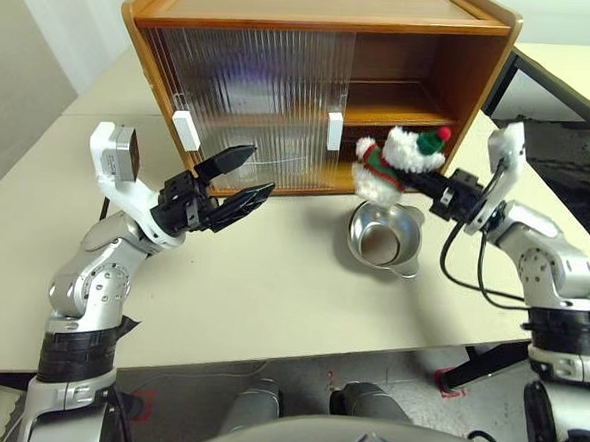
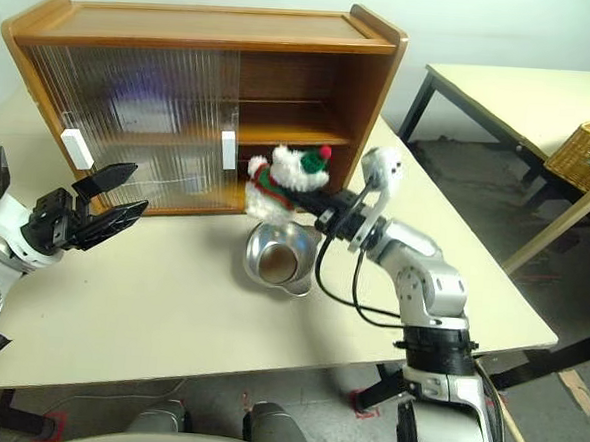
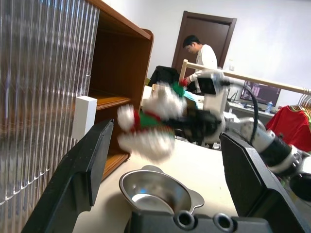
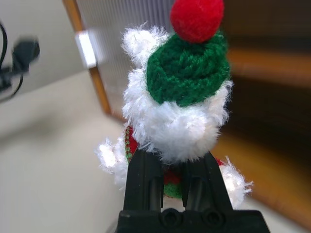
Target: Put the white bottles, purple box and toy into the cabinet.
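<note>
Right tool (image 1: 428, 179) clamped on plush toy (image 1: 391, 162), held above steel bowl (image 1: 382, 236) at frame centre, facing cabinet (image 1: 313, 82) open side for shelving. Left tool (image 1: 240, 178) spread apart, empty.

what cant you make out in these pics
- Cabinet interior behind the ribbed doors: head views, contents only blurred shapes.
- Toy in left wrist view: motion-blurred.
- Bowl far rim: head views, hidden by the toy held in the right gripper.
</note>
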